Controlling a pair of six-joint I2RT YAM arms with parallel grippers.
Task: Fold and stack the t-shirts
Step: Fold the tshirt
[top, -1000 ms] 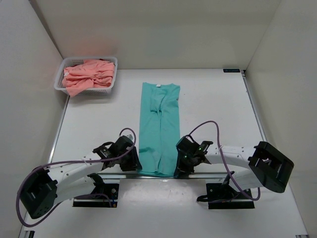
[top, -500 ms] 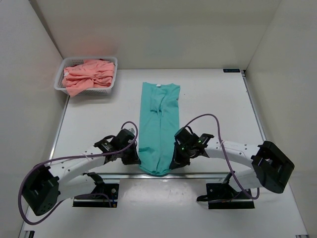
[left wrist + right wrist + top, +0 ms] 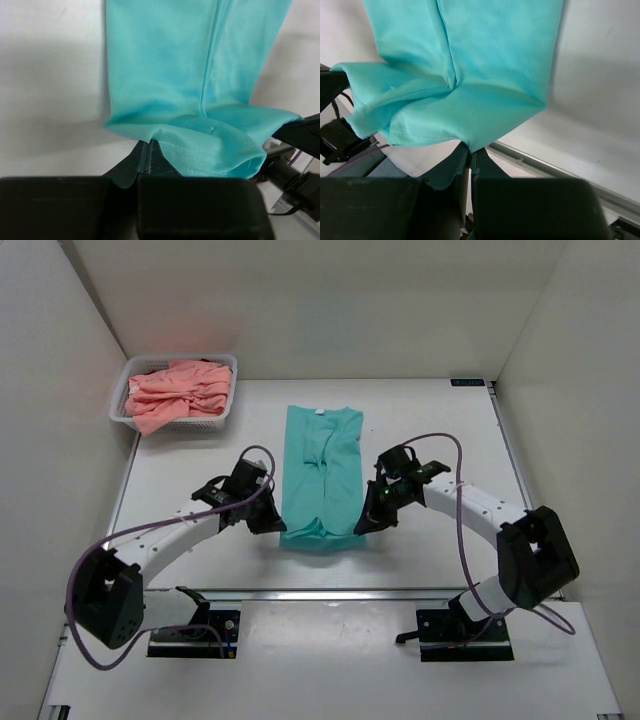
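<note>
The teal-green t-shirt (image 3: 322,462) lies as a long narrow strip on the table middle, neck label at the far end. Its near hem is lifted and folded back toward the neck. My left gripper (image 3: 277,527) is shut on the hem's left corner; in the left wrist view the teal-green t-shirt (image 3: 185,90) runs into my shut left gripper (image 3: 148,142). My right gripper (image 3: 362,528) is shut on the right corner; the teal-green t-shirt (image 3: 465,75) hangs from my right gripper (image 3: 470,149) in the right wrist view. Salmon-pink t-shirts (image 3: 178,392) lie bunched in the basket.
A white mesh basket (image 3: 122,390) stands at the far left corner of the table. White walls close in the left, back and right sides. A metal rail (image 3: 330,592) runs along the table's near edge.
Both grippers have closed on the near hem corners and carried them up and away from the near edge, shortening the strip of the teal-green t-shirt.
</note>
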